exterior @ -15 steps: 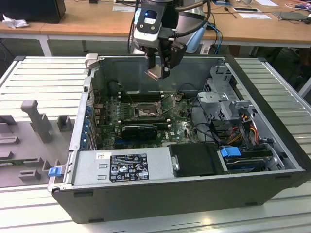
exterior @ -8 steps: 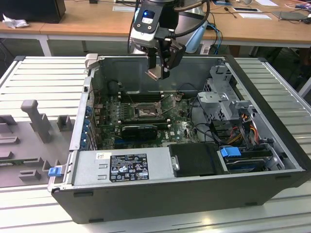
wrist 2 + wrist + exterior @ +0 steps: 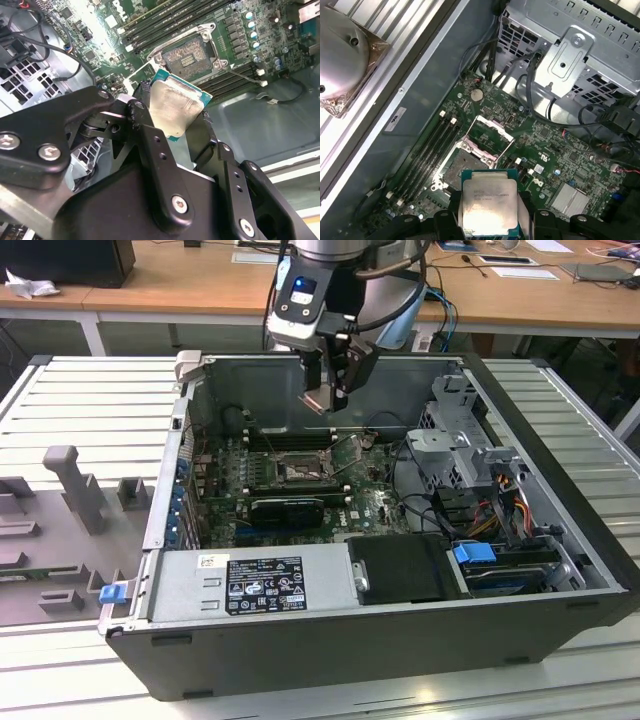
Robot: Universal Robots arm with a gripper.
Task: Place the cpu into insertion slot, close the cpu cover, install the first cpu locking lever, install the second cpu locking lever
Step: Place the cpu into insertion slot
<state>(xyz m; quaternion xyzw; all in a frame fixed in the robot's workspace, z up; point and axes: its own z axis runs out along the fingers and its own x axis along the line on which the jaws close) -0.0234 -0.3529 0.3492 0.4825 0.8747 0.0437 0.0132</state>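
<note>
Clamped on the cpu (image 3: pixel 321 400), the gripper (image 3: pixel 326 402) hangs in the upper middle of the exterior view, above the open computer case (image 3: pixel 330 650) and clear of the board. In that view the chip is a small pale patch between the black fingers, and its edges are hard to make out. In the second wrist view the gripper (image 3: pixel 175 114) grips the cpu (image 3: pixel 175 106) by two opposite edges. The silver face is tilted toward the camera, a green rim shows along one side, and the far edge is in plain view. In the first wrist view the cpu (image 3: pixel 487 202) shows its printed face, with its near edge just inside the frame.

The insertion slot (image 3: pixel 300 473) lies below the gripper, at the centre of the green board, well apart from the chip. It is uncovered in both wrist views (image 3: pixel 192 55) (image 3: pixel 465 162), with dark contacts inside a silver rim. The cpu cover (image 3: pixel 495 126) stands swung up at one side of the slot. Cables partly hide the drive cage (image 3: pixel 455 435) at the exterior view's right.
</note>
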